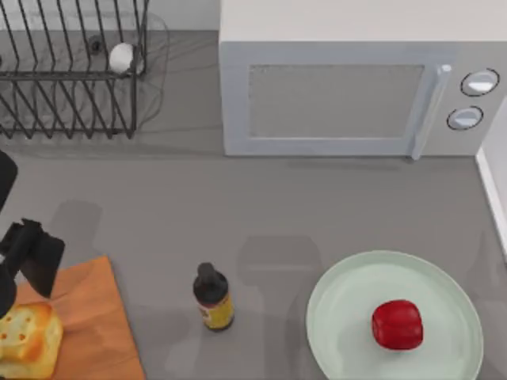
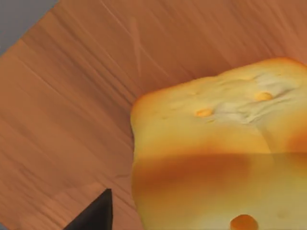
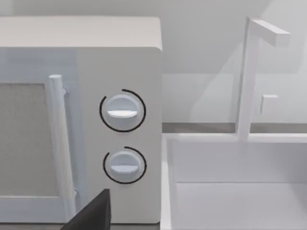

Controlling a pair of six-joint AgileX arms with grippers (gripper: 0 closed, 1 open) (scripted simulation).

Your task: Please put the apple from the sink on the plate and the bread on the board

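The bread (image 1: 28,340) rests on the board (image 1: 95,317), directly below-left of the left gripper (image 1: 32,253); whether that gripper is released cannot be told. The apple (image 1: 397,324) sits on the plate (image 1: 341,317).

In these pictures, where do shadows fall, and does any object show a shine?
Top view: soft grey shadows lie on the table near the bottle and the plate; the apple shows a weak shine. Left wrist view: a darker band crosses the bread.
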